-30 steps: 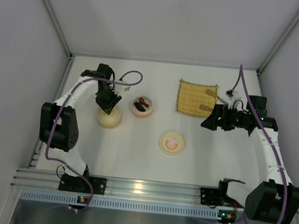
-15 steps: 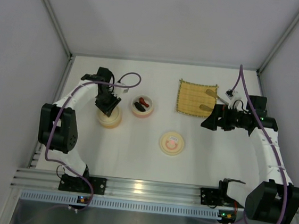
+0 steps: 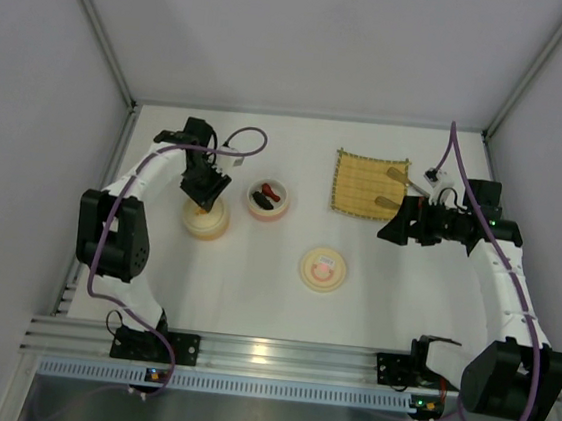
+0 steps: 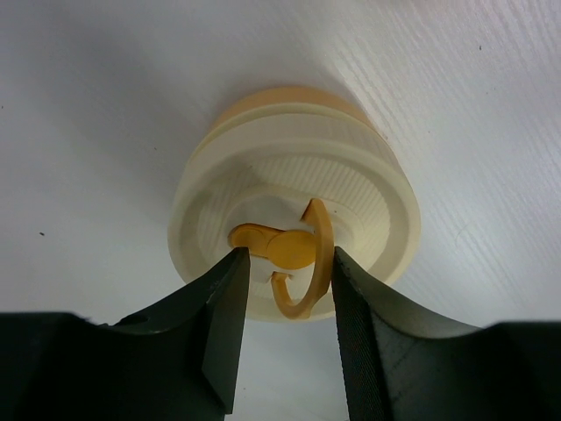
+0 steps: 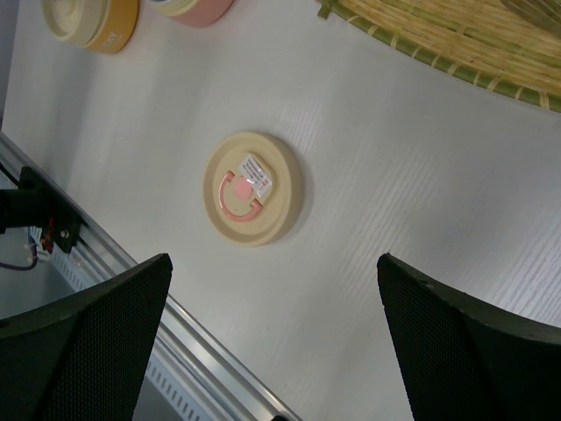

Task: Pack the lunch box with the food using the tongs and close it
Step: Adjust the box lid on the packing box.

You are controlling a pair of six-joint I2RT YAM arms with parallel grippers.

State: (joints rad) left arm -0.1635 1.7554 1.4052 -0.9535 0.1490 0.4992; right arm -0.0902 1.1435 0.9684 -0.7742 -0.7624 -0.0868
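Observation:
The lunch box stands in parts. An orange bowl (image 3: 205, 222) carries a cream lid (image 4: 289, 210) whose orange ring handle (image 4: 308, 263) stands upright. My left gripper (image 3: 204, 188) hangs over it, open, a finger on each side of the ring (image 4: 287, 267); the ring is close to the right finger, with a gap on the left. Red-brown and black food pieces (image 3: 266, 197) lie in a pink bowl (image 3: 267, 212). The tongs (image 3: 401, 180) rest on the straw mat's right side. My right gripper (image 3: 391, 230) hovers wide open and empty (image 5: 272, 261).
A loose cream lid with a pink ring (image 3: 322, 269) (image 5: 252, 189) lies on the table in front of the pink bowl. The yellow straw mat (image 3: 364, 184) is at the back right. An aluminium rail (image 3: 266, 355) runs along the near edge; grey walls enclose the table.
My left gripper's jaws have widened around the lid's ring handle, and the wrist has shifted slightly toward the back. The right arm has not moved.

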